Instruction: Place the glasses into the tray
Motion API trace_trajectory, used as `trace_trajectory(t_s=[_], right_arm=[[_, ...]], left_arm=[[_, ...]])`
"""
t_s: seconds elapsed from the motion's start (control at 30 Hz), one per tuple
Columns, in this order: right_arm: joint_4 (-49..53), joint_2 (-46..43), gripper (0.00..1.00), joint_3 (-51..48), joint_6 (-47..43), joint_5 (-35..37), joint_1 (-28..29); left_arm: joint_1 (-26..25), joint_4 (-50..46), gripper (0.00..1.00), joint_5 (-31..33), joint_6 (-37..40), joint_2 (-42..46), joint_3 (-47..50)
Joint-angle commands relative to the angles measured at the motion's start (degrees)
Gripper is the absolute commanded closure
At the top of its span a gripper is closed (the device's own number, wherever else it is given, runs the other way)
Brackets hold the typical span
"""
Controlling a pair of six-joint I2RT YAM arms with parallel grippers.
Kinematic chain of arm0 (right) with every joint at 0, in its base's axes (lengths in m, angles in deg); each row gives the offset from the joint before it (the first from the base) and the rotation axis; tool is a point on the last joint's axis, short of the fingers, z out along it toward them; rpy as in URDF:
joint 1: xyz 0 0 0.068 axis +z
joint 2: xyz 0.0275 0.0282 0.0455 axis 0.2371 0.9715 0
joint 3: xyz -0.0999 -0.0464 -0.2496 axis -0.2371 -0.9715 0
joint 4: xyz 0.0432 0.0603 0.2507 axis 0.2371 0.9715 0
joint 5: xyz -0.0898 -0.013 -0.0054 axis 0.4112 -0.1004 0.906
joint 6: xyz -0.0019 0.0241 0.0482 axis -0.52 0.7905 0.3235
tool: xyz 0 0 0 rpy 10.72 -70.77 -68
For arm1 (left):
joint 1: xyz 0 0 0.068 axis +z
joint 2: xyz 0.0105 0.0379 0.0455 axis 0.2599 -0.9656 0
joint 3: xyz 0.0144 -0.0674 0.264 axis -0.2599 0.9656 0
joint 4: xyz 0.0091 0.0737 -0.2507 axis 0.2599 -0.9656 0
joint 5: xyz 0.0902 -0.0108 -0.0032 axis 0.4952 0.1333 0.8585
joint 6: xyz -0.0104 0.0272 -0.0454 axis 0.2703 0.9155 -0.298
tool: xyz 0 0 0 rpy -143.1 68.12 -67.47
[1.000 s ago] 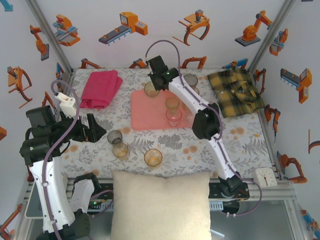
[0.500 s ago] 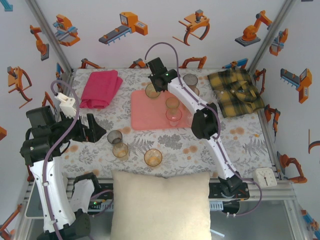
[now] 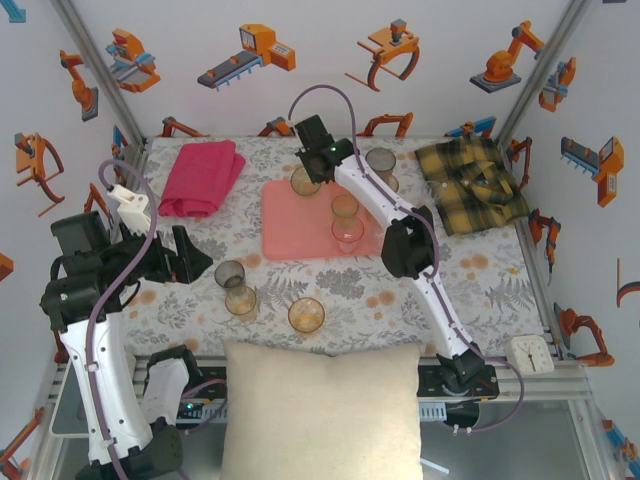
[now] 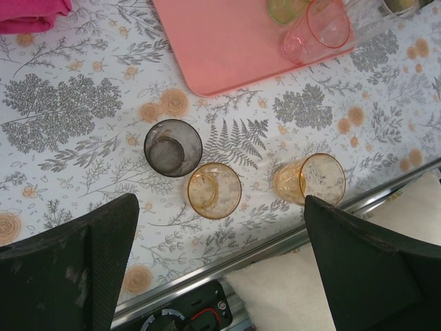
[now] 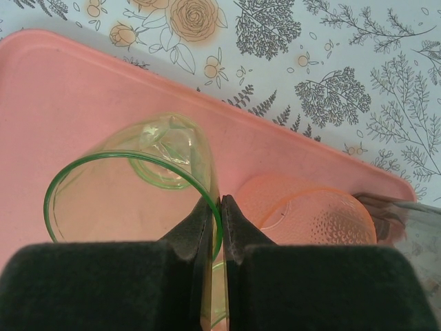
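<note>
My right gripper (image 5: 219, 201) is shut on the rim of a green glass (image 5: 138, 179), which is tilted over the far left corner of the salmon-pink tray (image 5: 55, 89). In the top view that gripper (image 3: 309, 171) and the green glass (image 3: 303, 181) are at the tray's (image 3: 290, 235) far edge. Another green glass (image 3: 345, 207) and a pink glass (image 3: 347, 233) stand on the tray. A grey glass (image 4: 172, 147) and two amber glasses (image 4: 214, 190) (image 4: 311, 179) stand on the table near the front. My left gripper (image 4: 220, 227) hangs open above them, holding nothing.
A folded magenta towel (image 3: 203, 176) lies far left and a yellow plaid shirt (image 3: 472, 185) far right. Two more glasses (image 3: 381, 161) stand by the tray's far right corner. A cream cushion (image 3: 320, 410) covers the front edge, with a white timer (image 3: 527, 353) to its right.
My right gripper has lowered slightly with the green glass still in it. The left arm has not moved.
</note>
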Motion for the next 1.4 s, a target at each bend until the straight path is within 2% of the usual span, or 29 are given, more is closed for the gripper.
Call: trace_trajectory(t_s=[0.0,0.67,1.37], right_arm=[[0.0,1.2,0.89,2.4,-0.8,0.5,0.0],[0.1,2.1,0.83,3.1,-1.1,0.6,0.0],[0.0,2.3,0.72,4.9,-2.1,2.0,0.0]], left_arm=[[0.4,0.5,0.03,-1.5,-0.6,0.2,0.6],[0.8,0.5,0.03,-1.7,-0.7,0.2,0.5],[1.0,0.5,0.03,-1.7,-0.6,0.4,0.9]])
